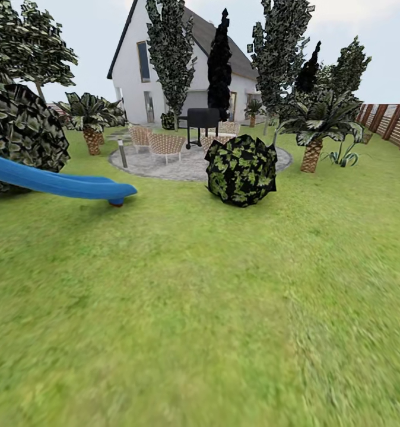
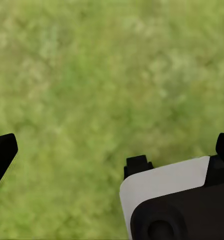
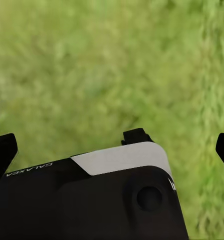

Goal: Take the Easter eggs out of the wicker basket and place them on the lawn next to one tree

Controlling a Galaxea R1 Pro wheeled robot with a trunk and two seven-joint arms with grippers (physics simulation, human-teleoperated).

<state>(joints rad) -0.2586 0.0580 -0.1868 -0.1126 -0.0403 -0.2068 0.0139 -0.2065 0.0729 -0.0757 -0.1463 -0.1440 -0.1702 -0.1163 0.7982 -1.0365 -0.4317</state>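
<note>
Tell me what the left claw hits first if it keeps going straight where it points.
Most likely the lawn: only grass lies ahead between the left claw's open fingertips. How far off cannot be judged.

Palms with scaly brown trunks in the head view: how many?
2: left palm beside the paved patio, right palm near the fence. Shrubs may hide others.

The long blue plastic slide [image 1: 57, 182] runs off the left edge; the near mottled green lawn [image 1: 224, 356] is blurred.
</note>
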